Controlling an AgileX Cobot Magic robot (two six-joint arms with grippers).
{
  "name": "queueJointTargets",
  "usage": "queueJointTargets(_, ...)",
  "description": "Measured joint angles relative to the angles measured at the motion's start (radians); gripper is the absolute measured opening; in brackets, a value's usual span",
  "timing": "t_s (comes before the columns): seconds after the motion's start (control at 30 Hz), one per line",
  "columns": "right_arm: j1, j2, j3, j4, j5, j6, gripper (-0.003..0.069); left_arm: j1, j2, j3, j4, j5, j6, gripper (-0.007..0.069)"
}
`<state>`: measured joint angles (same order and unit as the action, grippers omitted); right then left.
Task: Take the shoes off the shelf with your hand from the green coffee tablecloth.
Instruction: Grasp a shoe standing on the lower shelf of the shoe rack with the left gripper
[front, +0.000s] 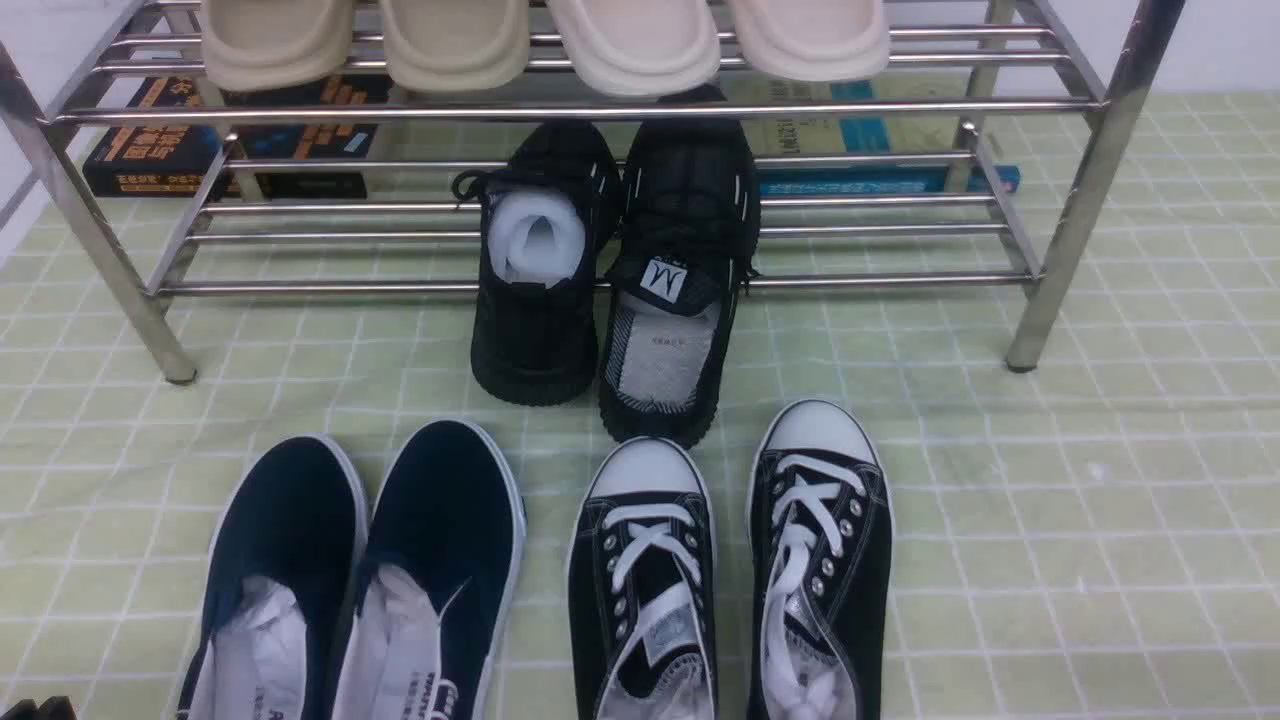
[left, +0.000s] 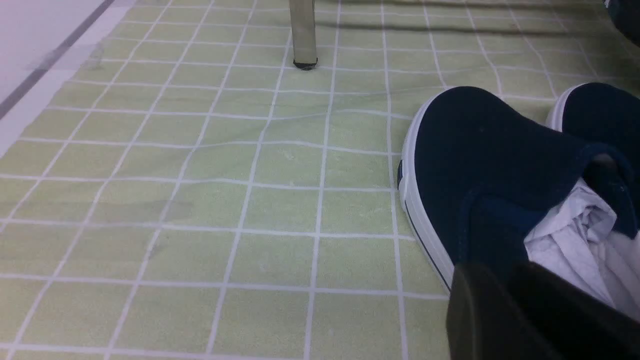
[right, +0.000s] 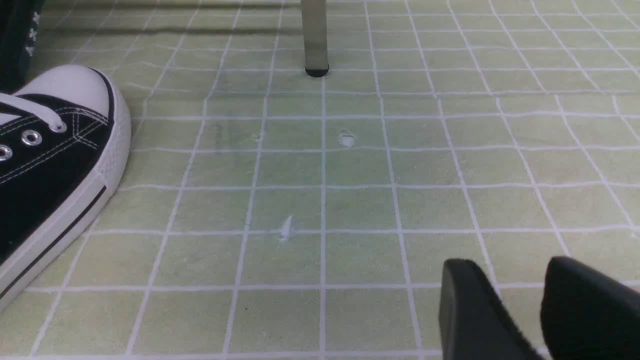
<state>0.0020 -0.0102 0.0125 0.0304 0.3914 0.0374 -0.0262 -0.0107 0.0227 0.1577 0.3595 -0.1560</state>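
— Clearance around the shoes (front: 540, 330): how is it?

— Tight in front, looser at the sides. They sit mid-span on the lower tier of the shelf (front: 600, 108), toes in under the upper rails. Their heels stick out past the front rail toward the green coffee tablecloth (front: 1100, 500). The right shoe's heel comes close to the white toe cap of the canvas sneakers (front: 640, 560). Navy slip-ons (front: 440, 500) lie left of those. Open cloth runs from the sneakers out to the right shelf leg (front: 1050, 300).

— And overhead?

— The upper tier's front rail crosses just above the toes, with pale beige soles (front: 640, 45) lined along that tier. Books (front: 160, 150) lie behind the rack.

— Surfaces?

— Black knit with short white dashes and ribbed soles. One shoe is stuffed with white paper, the other shows a grey insole. The rack is shiny round steel tube. The cloth is pale green with a thin white grid, slightly rippled.

— Grippers?

— The right gripper (right: 515, 272) hangs low over open cloth, its black fingers a narrow gap apart with nothing between them. The left gripper (left: 500, 272) is beside a slip-on's paper-stuffed opening. Its fingers are slightly parted.
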Motion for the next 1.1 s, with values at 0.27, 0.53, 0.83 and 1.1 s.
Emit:
queueJointTargets(0.27, 0.0, 0.0, 0.0, 0.0, 0.0, 0.0, 0.0239, 0.0, 0.0, 0.0, 0.0, 0.0, 0.0, 0.0127)
queueJointTargets(0.53, 0.0, 0.0, 0.0, 0.0, 0.0, 0.0, 0.0239, 0.0, 0.0, 0.0, 0.0, 0.0, 0.0, 0.0139)
queueJointTargets(0.83, 0.0, 0.0, 0.0, 0.0, 0.0, 0.001, 0.0239, 0.0, 0.0, 0.0, 0.0, 0.0, 0.0, 0.0144)
queueJointTargets(1.1, 0.0, 0.0, 0.0, 0.0, 0.0, 0.001, 0.0239, 0.0, 0.0, 0.0, 0.0, 0.0, 0.0, 0.0152)
